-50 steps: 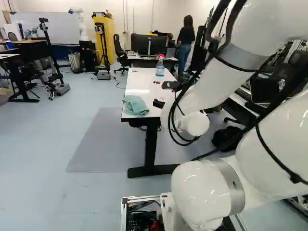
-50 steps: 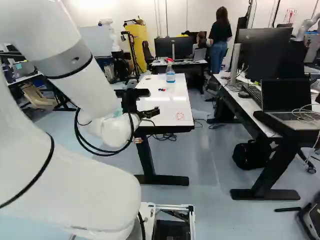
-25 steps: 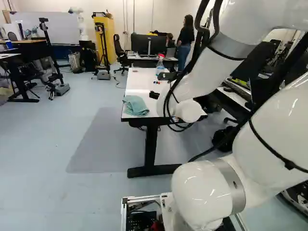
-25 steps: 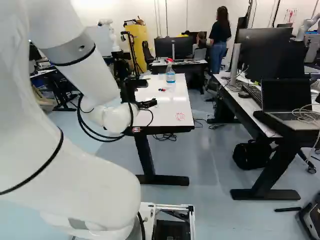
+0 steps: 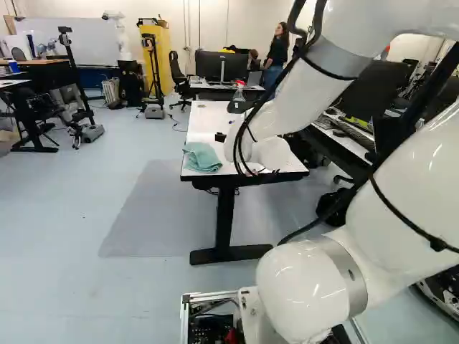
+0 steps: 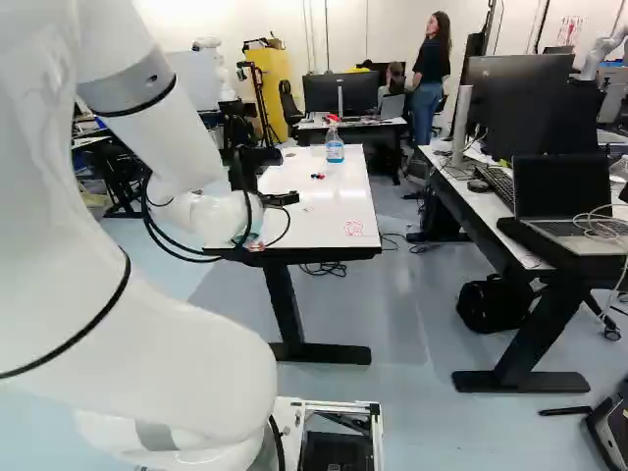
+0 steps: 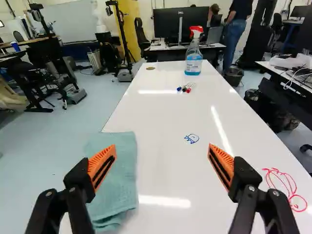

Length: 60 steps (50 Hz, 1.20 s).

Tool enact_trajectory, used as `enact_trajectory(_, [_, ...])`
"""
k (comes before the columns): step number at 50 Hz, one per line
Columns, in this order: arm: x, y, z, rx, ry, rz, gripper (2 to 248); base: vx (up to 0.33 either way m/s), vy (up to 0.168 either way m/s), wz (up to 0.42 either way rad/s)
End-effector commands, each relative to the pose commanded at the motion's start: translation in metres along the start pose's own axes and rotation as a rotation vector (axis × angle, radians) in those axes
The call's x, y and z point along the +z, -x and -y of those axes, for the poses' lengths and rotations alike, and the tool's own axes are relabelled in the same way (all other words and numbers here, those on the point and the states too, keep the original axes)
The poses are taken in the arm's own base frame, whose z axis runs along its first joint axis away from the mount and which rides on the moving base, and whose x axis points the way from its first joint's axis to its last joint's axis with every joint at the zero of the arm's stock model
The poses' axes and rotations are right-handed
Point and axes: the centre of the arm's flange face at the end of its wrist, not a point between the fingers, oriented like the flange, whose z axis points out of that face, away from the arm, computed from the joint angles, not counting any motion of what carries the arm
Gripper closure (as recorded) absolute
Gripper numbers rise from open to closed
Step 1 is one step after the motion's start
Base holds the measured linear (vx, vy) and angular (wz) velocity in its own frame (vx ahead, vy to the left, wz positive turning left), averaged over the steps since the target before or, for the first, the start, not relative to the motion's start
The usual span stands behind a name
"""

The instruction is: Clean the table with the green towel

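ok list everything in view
table: one, white, ahead of arm
towel: one, green, table's near end
spray bottle: one, clear, red top, table's far end
markers: several, blue, black, red, near bottle
drawings: two, blue and red, tabletop
round spot: one, brown, far end
monitors: several, black, surrounding desks
laptops: two, black, grey, desks
cabinet: one, yellow, beyond table
bag: one, black, floor
gripper: one, black, orange pads, open, above table
arm: one, white, behind gripper

Bright indoor light, white glare streaks across tabletop, small highlights on arm
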Motion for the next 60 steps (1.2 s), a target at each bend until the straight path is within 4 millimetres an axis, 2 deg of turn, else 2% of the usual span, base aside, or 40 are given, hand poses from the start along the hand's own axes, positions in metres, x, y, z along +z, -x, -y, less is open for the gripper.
enact_trajectory(21, [0.007,-0.008,0.025,0.038,-0.025,0.15,3,0.0,0.0,0.0])
enact_trajectory(60, [0.044,-0.039,0.06,0.124,-0.049,0.444,3,0.0,0.0,0.0])
